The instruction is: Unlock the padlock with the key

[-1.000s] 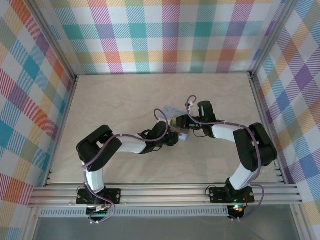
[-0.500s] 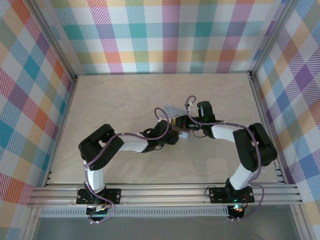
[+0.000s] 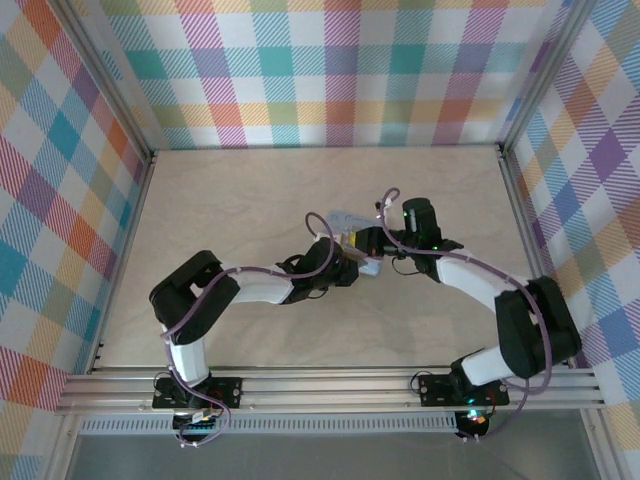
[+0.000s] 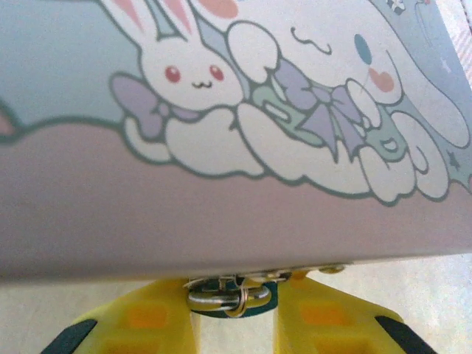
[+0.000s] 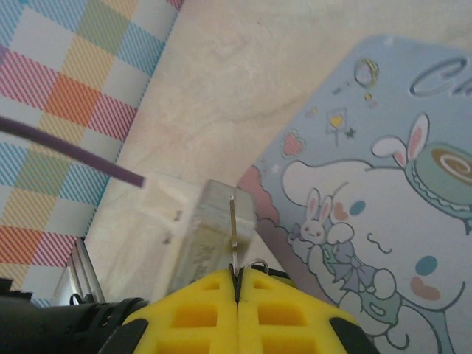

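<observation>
The tiny teal padlock [image 4: 230,304] hangs by its silver shackle from the lower edge of the light-blue cartoon tin [image 4: 236,110]. My left gripper [image 4: 234,324] is closing on the padlock, a yellow finger on each side of it. My right gripper [image 5: 237,284] is shut on the key [image 5: 233,228], whose thin metal blade sticks straight out past the fingertips. A small wire ring shows beside the right pads. In the top view the left gripper [image 3: 352,262] and right gripper [image 3: 368,243] meet at the table's middle, beside the tin [image 3: 343,217].
The clear housing of the left gripper's camera lies just beyond the key's tip, left of the tin [image 5: 383,192]. A purple cable [image 5: 66,151] crosses the right wrist view. Plaid walls [image 3: 60,200] enclose the beige table [image 3: 230,200] on three sides.
The left gripper's jaws have narrowed onto the padlock. The right arm's elbow has swung out to the right while its gripper stayed at the centre, still pinching the key.
</observation>
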{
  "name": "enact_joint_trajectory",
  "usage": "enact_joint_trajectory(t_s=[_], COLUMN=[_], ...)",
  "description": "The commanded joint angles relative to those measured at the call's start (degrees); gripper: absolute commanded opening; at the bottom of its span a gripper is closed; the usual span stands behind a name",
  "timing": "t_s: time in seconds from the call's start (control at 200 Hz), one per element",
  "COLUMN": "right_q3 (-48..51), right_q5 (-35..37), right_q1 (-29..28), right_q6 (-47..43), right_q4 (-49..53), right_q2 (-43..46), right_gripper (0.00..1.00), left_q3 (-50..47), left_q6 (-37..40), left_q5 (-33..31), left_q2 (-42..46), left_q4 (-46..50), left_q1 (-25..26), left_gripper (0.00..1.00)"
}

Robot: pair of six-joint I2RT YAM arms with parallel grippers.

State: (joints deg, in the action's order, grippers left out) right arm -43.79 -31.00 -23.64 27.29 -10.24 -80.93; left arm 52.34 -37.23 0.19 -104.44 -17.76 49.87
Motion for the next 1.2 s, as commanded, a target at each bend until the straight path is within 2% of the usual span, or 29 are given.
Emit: enact_joint_trajectory(t_s=[0.0,0.205,0.5,0.795,1.195], right_q3=[2.26,7.94,15.84,20.77,23.27], right_q5=[3.22,6.87,12.12,15.95,17.03], right_q1=[-0.26,-0.27,-2.67,-7.76,-12.09], right_q6=[-4.27,-6.28,-4.57,-4.17,-6.27], right_q4=[5.53,10.06,10.91,8.39,1.66], right_q2=[3.99,11.21,19.54,18.82,11.29], right_gripper=[0.0,0.0,0.0,0.0,0.0], left_q3=[0.85,1.74,2.42,2.4,2.29], left_q6=[-3.18,-6.73,-11.66,-13.35,-14.05], left_q5=[1.47,4.51,9.14,10.31,10.71], left_q2=[3.37,4.45,4.35,5.09,6.36], left_q4=[2.56,5.43,6.25,6.75,7.61], left_q1=[0.76,0.27,-1.12,-1.78,-2.14], left_gripper=[0.25,0.25,0.22,0.22,0.22])
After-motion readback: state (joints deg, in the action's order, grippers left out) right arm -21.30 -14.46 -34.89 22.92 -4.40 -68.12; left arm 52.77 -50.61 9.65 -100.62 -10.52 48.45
